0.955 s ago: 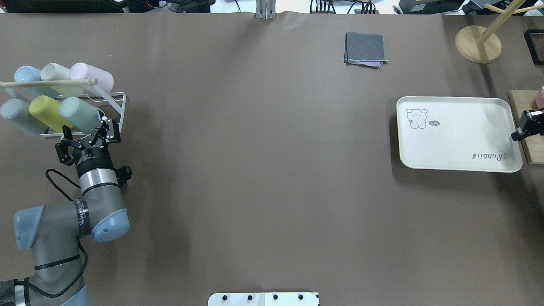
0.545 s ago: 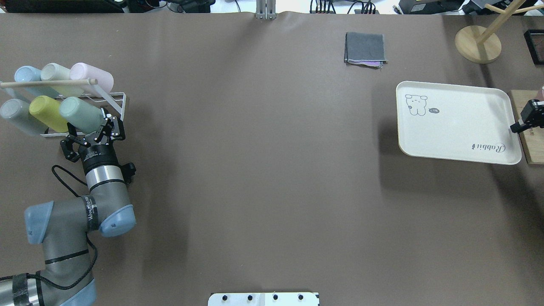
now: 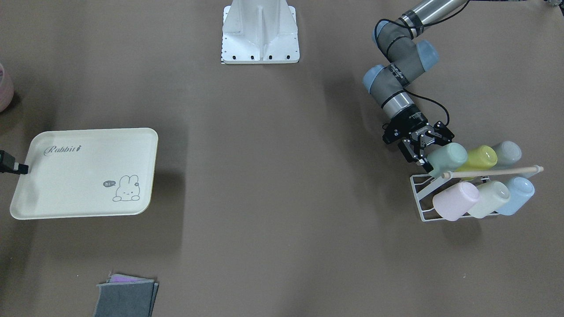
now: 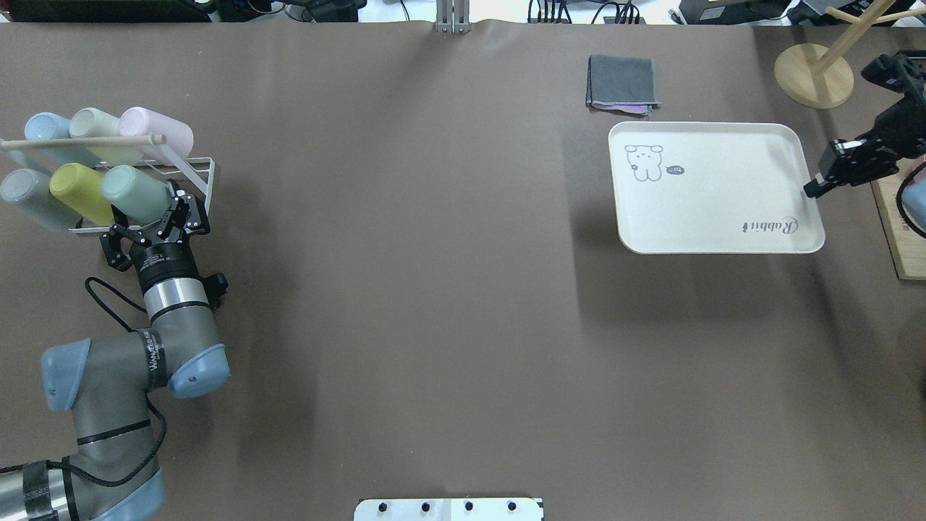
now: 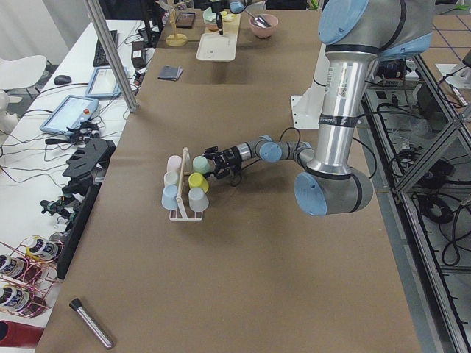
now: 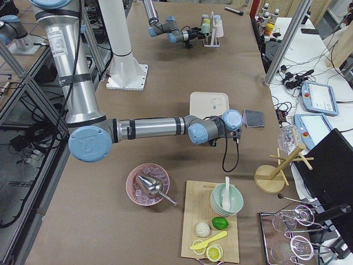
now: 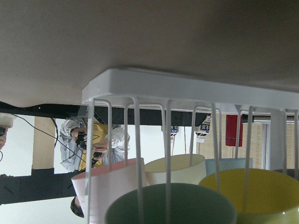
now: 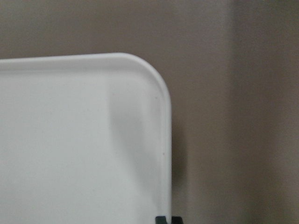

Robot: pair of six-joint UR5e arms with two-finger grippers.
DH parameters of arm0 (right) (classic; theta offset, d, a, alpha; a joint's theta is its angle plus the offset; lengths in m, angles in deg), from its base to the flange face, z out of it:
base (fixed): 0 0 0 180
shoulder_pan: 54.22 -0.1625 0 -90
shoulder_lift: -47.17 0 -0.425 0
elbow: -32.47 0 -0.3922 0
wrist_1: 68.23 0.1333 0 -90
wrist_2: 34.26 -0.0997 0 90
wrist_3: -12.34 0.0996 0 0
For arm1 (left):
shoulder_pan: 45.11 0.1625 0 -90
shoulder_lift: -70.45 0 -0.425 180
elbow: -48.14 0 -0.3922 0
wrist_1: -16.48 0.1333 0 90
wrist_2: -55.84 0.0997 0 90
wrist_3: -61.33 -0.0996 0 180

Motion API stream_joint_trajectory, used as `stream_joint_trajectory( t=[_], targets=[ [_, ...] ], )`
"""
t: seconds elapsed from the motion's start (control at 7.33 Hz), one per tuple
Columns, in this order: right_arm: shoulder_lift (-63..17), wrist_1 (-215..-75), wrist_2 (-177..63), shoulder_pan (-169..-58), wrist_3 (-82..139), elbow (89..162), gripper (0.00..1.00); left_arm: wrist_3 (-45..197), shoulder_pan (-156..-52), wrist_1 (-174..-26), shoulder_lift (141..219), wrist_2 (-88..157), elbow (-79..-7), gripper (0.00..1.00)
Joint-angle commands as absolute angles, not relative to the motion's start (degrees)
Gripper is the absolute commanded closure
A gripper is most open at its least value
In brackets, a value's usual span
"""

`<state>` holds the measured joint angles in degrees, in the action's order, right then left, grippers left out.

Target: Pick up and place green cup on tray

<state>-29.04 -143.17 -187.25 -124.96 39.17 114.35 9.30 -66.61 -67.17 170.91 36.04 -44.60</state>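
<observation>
So the pale mint-green plastic cup [image 4: 134, 192] sits tilted in the white wire rack [image 4: 199, 168], mouth facing the left end effector [image 4: 153, 221] — jaws spread wide at its rim — while the far-off right end effector [image 4: 810, 190] is clamped on the cream rectangular tray [image 4: 709, 210].

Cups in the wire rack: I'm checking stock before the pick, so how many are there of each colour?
green cup: 1
yellow cup: 1
grey cup: 1
pink cup: 1
whitish cup: 1
blue cup: 1
Total: 6
</observation>
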Motion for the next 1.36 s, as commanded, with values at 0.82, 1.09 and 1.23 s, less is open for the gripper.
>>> stream_joint_trajectory(
  t=[0.82, 1.09, 1.23],
  targets=[
    [-14.5, -142.7, -177.2, -105.8, 65.1, 120.4, 1.0, 3.5, -67.4, -67.6, 164.9, 36.1, -55.9, 0.9],
    [-13.1, -142.5, -173.3, -101.6, 68.1, 122.1, 1.0, 1.1, -67.4, -67.6, 164.0, 36.0, -60.1, 0.9],
    [-11.5, -142.5, -172.7, -100.1, 69.6, 121.7, 1.0, -1.2, -67.7, -67.7, 163.9, 36.0, -62.8, 0.9]
  ],
)
